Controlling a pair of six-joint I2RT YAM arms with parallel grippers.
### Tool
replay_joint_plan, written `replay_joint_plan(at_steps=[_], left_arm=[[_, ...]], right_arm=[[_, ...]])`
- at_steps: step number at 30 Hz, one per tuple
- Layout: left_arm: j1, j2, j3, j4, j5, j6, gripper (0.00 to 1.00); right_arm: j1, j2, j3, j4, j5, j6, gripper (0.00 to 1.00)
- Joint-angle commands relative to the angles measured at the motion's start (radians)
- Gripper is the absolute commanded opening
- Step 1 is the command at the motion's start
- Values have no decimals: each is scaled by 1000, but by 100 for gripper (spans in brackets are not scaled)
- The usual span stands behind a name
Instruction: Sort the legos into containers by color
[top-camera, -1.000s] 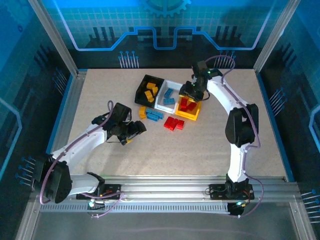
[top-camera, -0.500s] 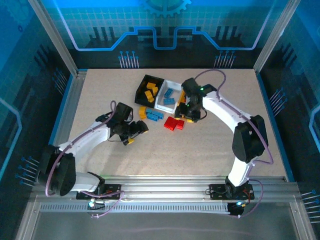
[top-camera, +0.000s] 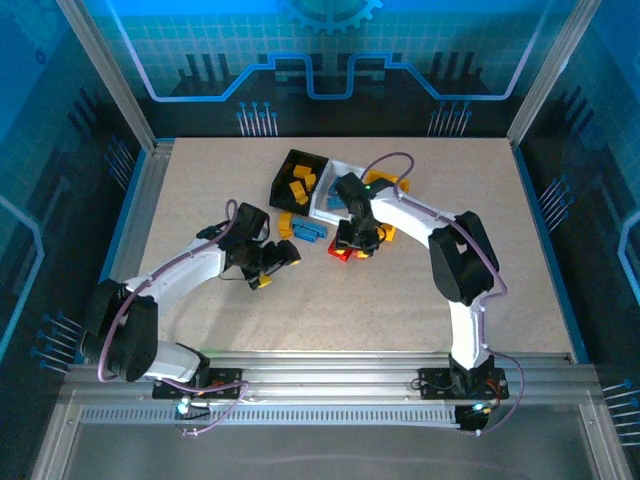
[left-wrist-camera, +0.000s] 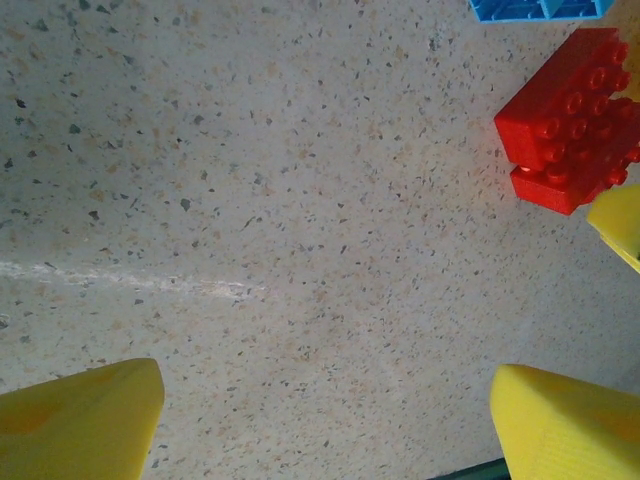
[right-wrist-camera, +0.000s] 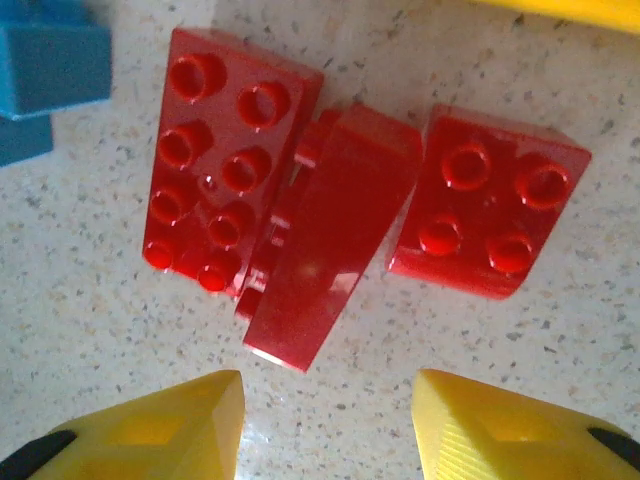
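Note:
Three loose red legos (right-wrist-camera: 225, 160) lie side by side on the table, the middle one (right-wrist-camera: 320, 240) tipped on its side. My right gripper (right-wrist-camera: 330, 425) hangs just above and short of them, open, with bare table between its yellow fingertips (right-wrist-camera: 150, 425). From above, this gripper (top-camera: 350, 243) sits over the red legos (top-camera: 345, 253). My left gripper (left-wrist-camera: 325, 420) is open wide over bare table, with a red lego (left-wrist-camera: 570, 120) ahead to its right. The black bin (top-camera: 297, 178) holds yellow-orange legos and the white bin (top-camera: 335, 195) holds blue ones. The right arm partly hides the yellow bin (top-camera: 388, 232).
Blue legos (top-camera: 308, 232) and a yellow-orange one (top-camera: 285, 222) lie on the table in front of the bins, between the two grippers. A blue lego (right-wrist-camera: 50, 70) lies left of the red ones. Metal frame rails edge the table.
My right gripper swung from above the yellow bin left and down to the red legos on the table. My left gripper opened wider and edged right.

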Motion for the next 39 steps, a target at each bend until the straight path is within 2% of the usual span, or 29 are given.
replay_joint_plan(at_steps=[1, 11, 15, 22, 31, 35, 39], left_arm=[[7, -34, 2, -21, 15, 25, 86], [21, -50, 3, -48, 10, 47, 88], [25, -43, 3, -43, 16, 45, 89], [25, -4, 4, 6, 33, 15, 89], [10, 41, -12, 90, 48, -43, 91], [-18, 51, -2, 90, 41, -45, 92], [-79, 70, 20, 74, 19, -30, 93]], right_arm=[[8, 45, 58, -18, 22, 19, 49], [6, 115, 93, -12, 10, 24, 43], [2, 97, 57, -2, 4, 21, 34], [7, -47, -79, 21, -1, 21, 27], [57, -334, -292, 27, -22, 21, 27], [15, -391, -279, 13, -30, 5, 27], [-62, -357, -170, 1, -43, -46, 27]])
